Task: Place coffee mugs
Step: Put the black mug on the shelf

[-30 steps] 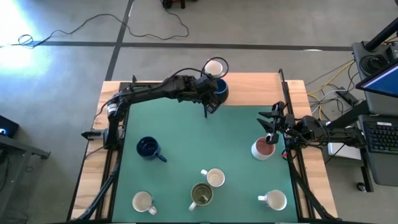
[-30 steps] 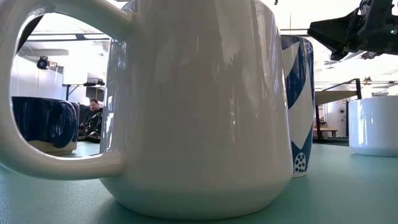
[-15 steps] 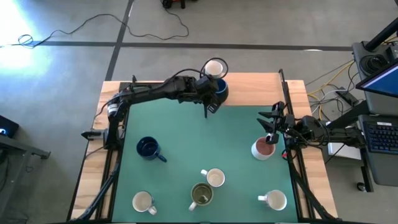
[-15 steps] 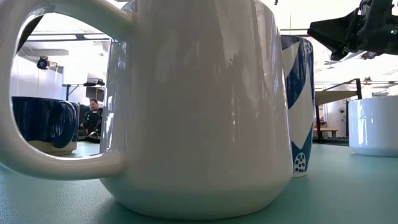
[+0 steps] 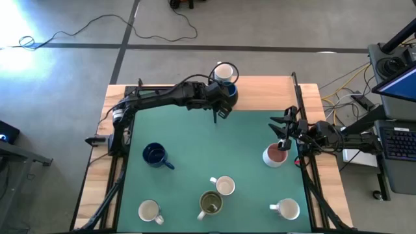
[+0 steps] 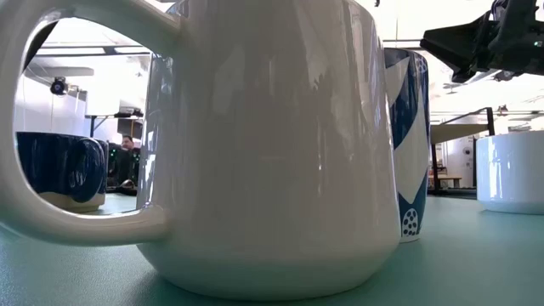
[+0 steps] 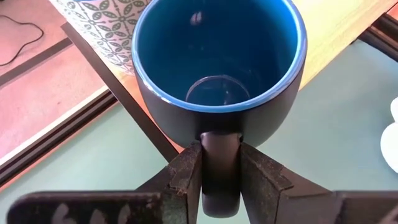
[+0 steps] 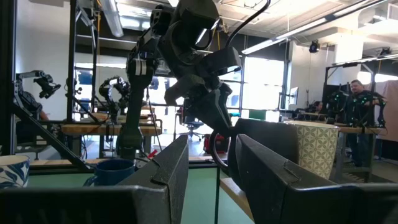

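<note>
No legible text or labels anywhere.

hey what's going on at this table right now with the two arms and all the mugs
The left gripper has its fingers on either side of the handle of a dark blue mug at the table's far edge, beside a patterned white mug. The right gripper waits open at the right side, next to a white mug with a reddish inside. Five more mugs sit spread over the green mat.

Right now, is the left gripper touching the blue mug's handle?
Touching. In the left wrist view, both fingers of the left gripper press against the sides of the blue mug's handle, no gap visible.
</note>
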Motion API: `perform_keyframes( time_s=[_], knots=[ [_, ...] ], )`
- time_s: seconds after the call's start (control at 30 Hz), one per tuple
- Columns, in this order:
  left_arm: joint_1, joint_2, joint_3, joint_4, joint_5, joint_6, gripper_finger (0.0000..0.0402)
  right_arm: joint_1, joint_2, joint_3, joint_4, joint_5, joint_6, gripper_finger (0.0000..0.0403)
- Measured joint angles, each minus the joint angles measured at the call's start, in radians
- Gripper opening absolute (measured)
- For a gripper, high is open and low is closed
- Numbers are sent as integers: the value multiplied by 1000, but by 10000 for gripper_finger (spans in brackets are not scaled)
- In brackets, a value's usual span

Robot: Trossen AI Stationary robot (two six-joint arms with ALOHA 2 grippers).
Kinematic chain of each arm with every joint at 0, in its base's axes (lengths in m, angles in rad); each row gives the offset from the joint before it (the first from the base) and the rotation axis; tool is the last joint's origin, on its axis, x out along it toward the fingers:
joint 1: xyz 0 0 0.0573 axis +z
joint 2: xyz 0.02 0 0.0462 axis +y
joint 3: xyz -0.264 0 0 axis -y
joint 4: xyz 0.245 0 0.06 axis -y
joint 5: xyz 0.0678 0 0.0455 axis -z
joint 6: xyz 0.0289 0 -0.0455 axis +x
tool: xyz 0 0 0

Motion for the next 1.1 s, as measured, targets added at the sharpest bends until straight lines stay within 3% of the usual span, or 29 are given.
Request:
perform_keyframes(
  time_s=[0.4,1.1],
  knots=[
    [-1,2,-5,-3,2,-18,104,0,0,0,0,0,0,123],
    [-13,2,23,-39,-27,14,105,0,0,0,0,0,0,123]
  ],
)
